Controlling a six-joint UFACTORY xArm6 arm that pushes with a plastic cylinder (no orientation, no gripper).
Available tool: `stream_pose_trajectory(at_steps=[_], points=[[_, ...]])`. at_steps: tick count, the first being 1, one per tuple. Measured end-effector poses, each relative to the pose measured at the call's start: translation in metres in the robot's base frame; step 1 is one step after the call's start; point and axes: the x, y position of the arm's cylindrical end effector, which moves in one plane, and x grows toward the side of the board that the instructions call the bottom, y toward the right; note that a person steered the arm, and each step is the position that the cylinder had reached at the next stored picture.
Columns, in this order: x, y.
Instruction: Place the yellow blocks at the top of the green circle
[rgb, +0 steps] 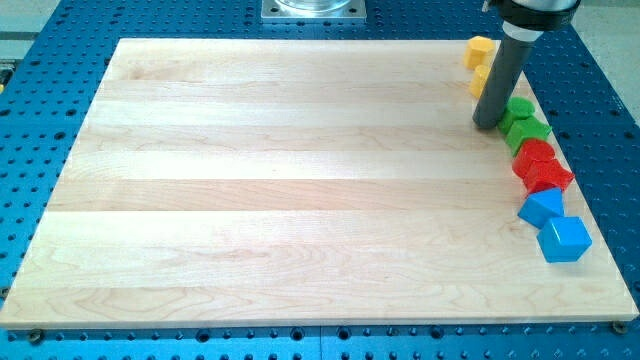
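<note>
Blue cube (564, 239); tip (486, 125) beside green circle (518, 107).

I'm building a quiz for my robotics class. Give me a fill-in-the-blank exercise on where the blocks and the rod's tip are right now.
1. All the blocks lie along the board's ____ edge.
2. The tip stands just left of the ____ blocks.
3. The blocks nearest the view's top are ____.
4. Between the green and blue blocks lie the ____ ones.

Missing words: right; green; yellow; red

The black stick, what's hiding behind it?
Behind the rod sits a yellow block, partly covered, so its shape is unclear. My tip rests just left of the green circle.
</note>
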Motion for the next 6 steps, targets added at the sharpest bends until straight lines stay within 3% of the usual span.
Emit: stream_pose_trajectory(at_steps=[2,6], points=[[-0.021,-0.064],[-0.064,-0.022]])
